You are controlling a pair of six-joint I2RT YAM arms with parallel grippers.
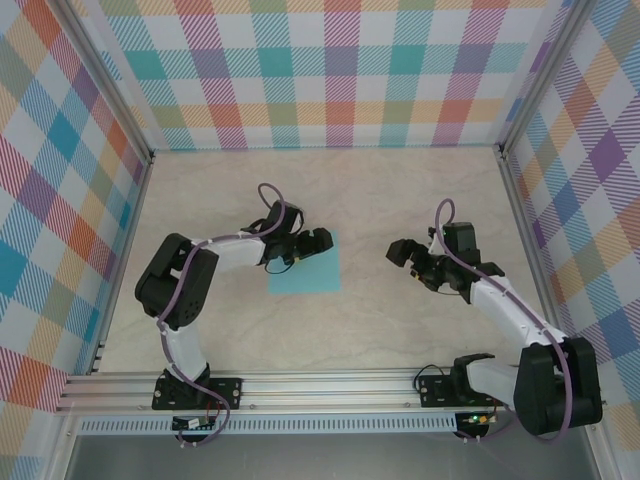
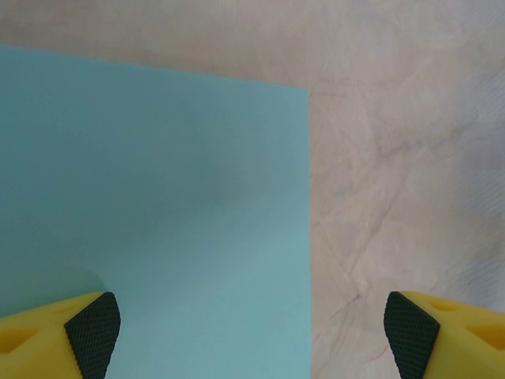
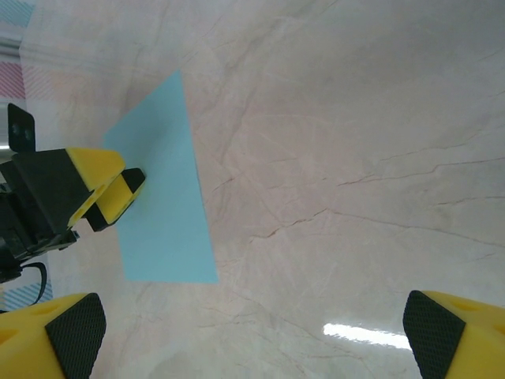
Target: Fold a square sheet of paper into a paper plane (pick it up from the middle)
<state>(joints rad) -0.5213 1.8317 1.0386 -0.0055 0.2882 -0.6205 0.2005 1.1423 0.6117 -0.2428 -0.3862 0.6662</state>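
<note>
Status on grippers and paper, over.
Left gripper open astride edge of flat turquoise square paper sheet. Right gripper open, apart. Nothing in the way.

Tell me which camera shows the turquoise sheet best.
Top external: the sheet lies nearly whole and square, only its upper part under the left gripper. Right wrist shows it slanted, partly covered; left wrist crops it to one corner.

Top camera looks down; both near wrist cameras share the sheet.

No readable text, label or number — anywhere.
</note>
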